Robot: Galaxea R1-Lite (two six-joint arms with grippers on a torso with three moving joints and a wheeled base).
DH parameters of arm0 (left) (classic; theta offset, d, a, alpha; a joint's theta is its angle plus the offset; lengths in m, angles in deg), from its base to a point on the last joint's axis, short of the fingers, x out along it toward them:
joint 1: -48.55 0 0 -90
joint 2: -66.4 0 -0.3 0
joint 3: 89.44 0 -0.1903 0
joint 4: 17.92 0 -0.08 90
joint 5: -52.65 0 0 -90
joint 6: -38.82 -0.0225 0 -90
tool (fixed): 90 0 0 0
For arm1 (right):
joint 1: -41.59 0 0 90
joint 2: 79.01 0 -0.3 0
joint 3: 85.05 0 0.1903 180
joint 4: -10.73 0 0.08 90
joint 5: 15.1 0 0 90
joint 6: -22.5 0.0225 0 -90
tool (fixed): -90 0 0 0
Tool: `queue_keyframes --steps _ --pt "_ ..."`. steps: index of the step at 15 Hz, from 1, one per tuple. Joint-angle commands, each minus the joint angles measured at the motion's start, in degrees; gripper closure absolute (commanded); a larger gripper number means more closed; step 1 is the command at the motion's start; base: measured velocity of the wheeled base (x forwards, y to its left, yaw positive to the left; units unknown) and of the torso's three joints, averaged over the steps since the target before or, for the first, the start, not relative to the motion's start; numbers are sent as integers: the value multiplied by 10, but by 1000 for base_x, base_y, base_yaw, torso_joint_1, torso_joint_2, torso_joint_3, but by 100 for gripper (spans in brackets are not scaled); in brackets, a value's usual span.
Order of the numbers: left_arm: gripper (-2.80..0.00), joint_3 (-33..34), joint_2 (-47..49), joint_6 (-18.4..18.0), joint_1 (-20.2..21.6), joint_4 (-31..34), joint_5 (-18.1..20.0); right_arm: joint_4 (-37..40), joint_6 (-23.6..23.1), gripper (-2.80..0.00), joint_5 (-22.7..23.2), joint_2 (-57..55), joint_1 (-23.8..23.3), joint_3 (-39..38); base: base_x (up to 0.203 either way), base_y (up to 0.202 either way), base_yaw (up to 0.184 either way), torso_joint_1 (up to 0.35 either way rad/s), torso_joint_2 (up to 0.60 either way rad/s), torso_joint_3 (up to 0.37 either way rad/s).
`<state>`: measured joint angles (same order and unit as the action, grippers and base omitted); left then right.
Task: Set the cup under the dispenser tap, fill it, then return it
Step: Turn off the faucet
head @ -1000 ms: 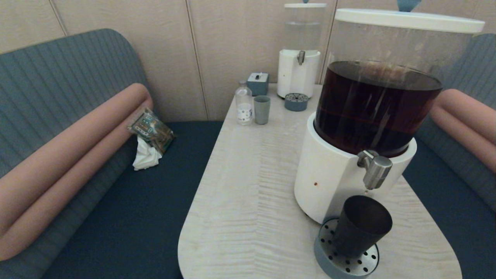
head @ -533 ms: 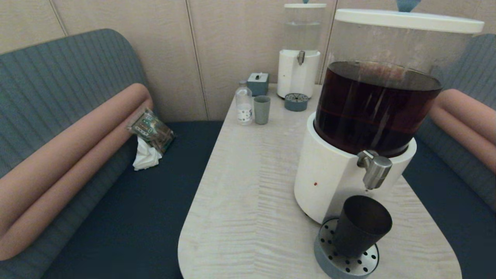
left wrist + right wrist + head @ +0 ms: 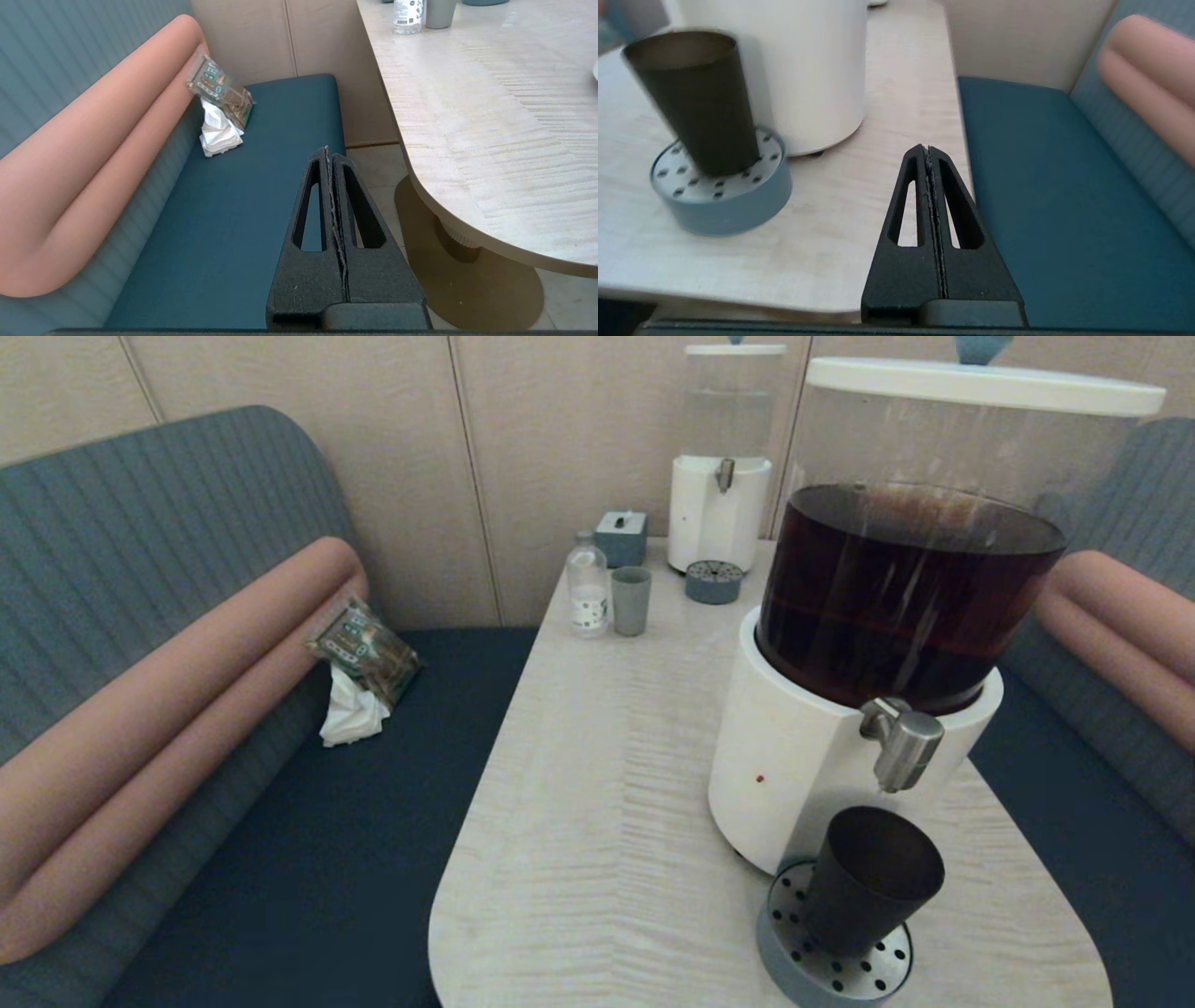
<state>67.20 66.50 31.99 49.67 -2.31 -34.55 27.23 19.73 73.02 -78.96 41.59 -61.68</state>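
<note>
Nothing moved since before: matte black tapered cup (image 3: 871, 879) upright under steel dispenser tap (image 3: 902, 744); both tools pressed together.

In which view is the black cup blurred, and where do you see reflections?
Right wrist view: the cup and the drip tray beneath it look smeared, while the shut right gripper is sharp. Head view: pale streaks of glare cross the dispenser tank; the cup is crisp.

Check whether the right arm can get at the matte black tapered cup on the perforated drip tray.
Probably yes: the matte black tapered cup stands free on the tray, bare tabletop between it and the shut right end effector, which must open first.
</note>
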Motion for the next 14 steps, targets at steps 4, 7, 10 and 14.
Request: queue_keyframes --steps 4,7,10,14 --pt "0 23 0 0 0 -1 0 60 -3 0 13 2 0 -4 0 0 0 0 0 0" --pt "0 23 0 0 0 -1 0 67 -4 0 15 1 0 -1 0 0 0 0 0 0" --pt "0 23 0 0 0 -1 0 62 -3 0 16 0 0 -2 0 0 0 0 0 0" --pt "0 23 0 0 0 -1 0 61 -2 0 16 0 0 -3 0 0 0 0 0 0"
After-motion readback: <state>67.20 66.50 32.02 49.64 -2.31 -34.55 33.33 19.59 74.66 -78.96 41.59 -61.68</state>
